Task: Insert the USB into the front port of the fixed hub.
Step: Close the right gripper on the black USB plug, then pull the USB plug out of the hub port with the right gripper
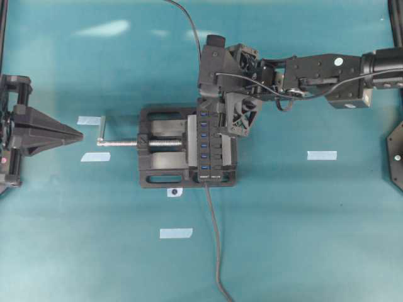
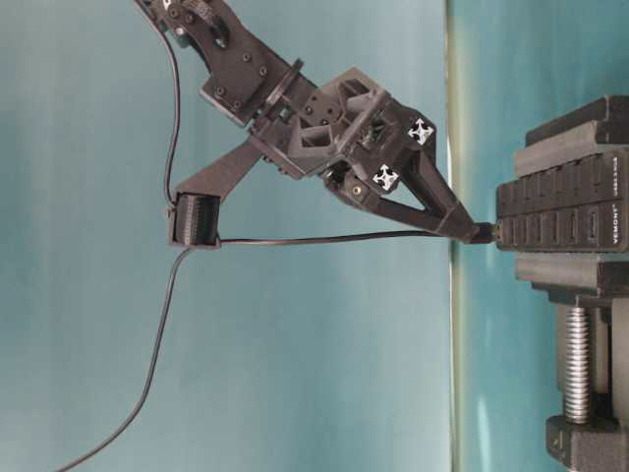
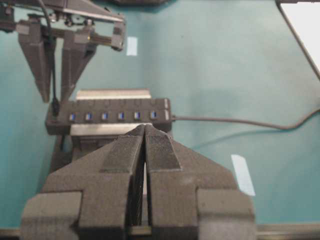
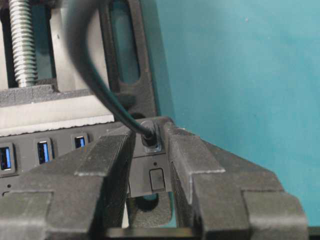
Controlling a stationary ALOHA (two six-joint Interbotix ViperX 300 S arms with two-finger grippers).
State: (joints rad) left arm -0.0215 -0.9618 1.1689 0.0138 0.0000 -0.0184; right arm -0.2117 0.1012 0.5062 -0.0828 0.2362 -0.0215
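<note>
The fixed hub (image 1: 211,141) (image 3: 115,115) (image 4: 45,150) is a long black strip with blue slots, clamped in a vise. The USB (image 4: 149,138) (image 2: 484,233) (image 3: 55,106) sits at the port on the hub's far end, its thin cable (image 2: 314,238) trailing back. My right gripper (image 4: 148,127) (image 1: 211,104) (image 2: 472,231) straddles the plug from above. Its jaws stand part-way open, with a thin gap showing on each side of the plug. My left gripper (image 1: 75,135) (image 3: 145,131) rests shut and empty at the left, pointing at the vise.
The black vise (image 1: 160,170) has a silver screw handle (image 1: 119,143) pointing toward my left gripper. The hub's own thicker cable (image 1: 214,239) runs to the near table edge. Pale tape strips (image 1: 321,155) (image 1: 175,233) lie on the teal mat.
</note>
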